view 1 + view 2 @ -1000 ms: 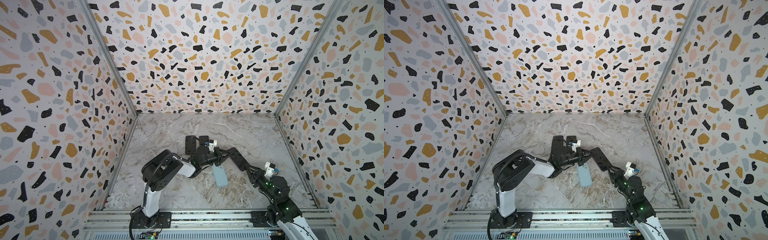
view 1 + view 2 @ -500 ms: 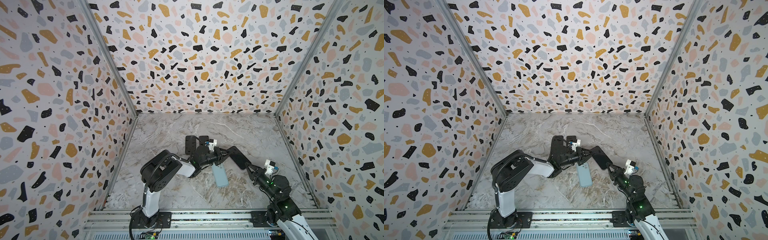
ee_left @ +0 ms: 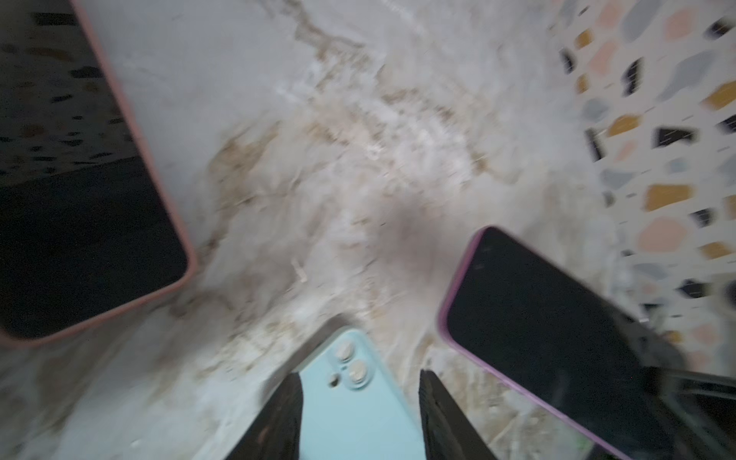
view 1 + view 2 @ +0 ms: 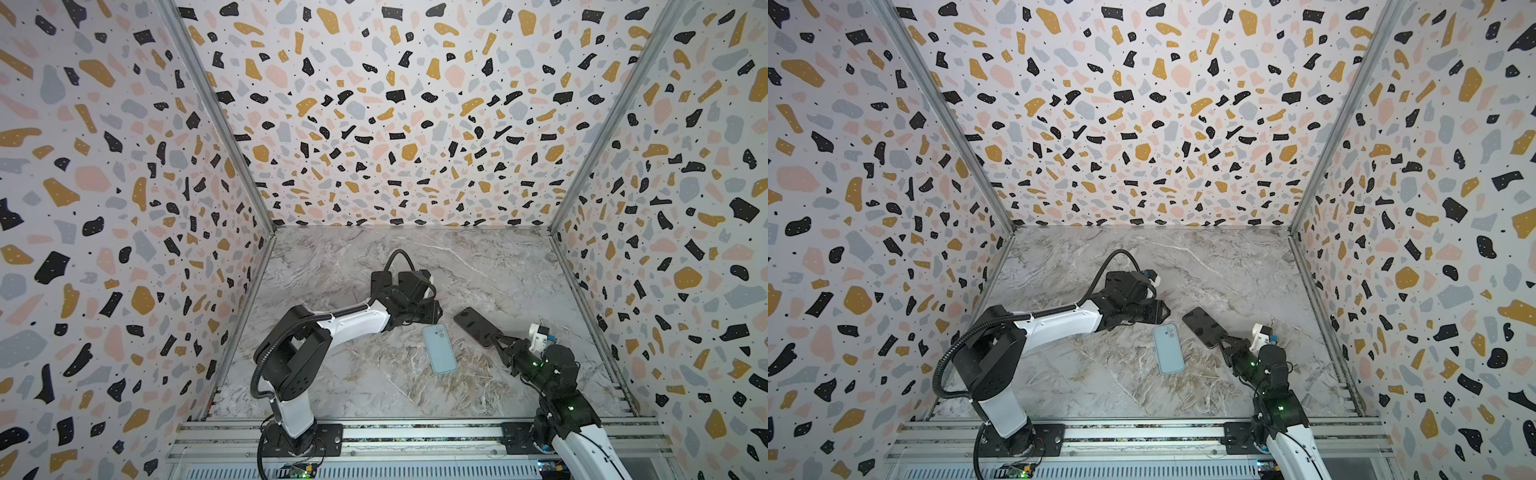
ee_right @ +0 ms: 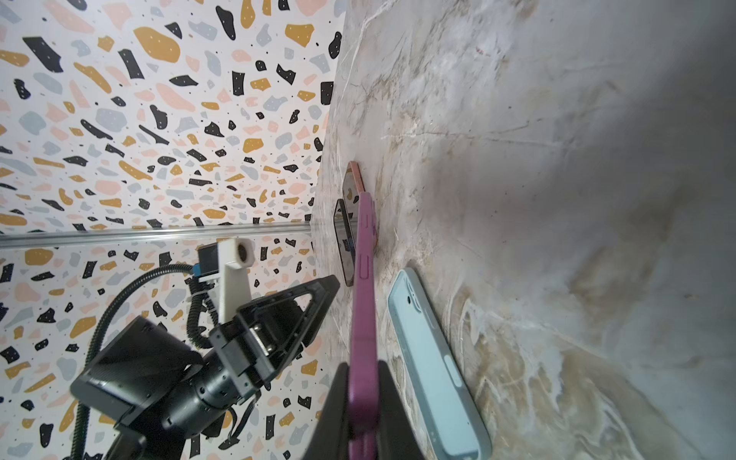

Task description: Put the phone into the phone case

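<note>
My right gripper [image 4: 497, 341] is clamped on the near end of the slim, glossy, purple-rimmed phone [image 4: 476, 327], lifted above the veined marble table [image 4: 374, 386]. Just beside it the matte pale-blue phone case [image 4: 439, 350] lies flat. Beyond, my left gripper [image 3: 360, 374] hangs part-open, empty, over the case's camera end.

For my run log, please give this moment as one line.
right hand: shut on purple phone; left hand: open; light blue case: flat on table

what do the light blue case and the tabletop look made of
Light blue case: likely silicone or rubbery plastic, matte, with rounded edges and moulded button bumps.
Tabletop: marble-look, grey-white with brown veins; real stone or printed laminate cannot be told.
</note>
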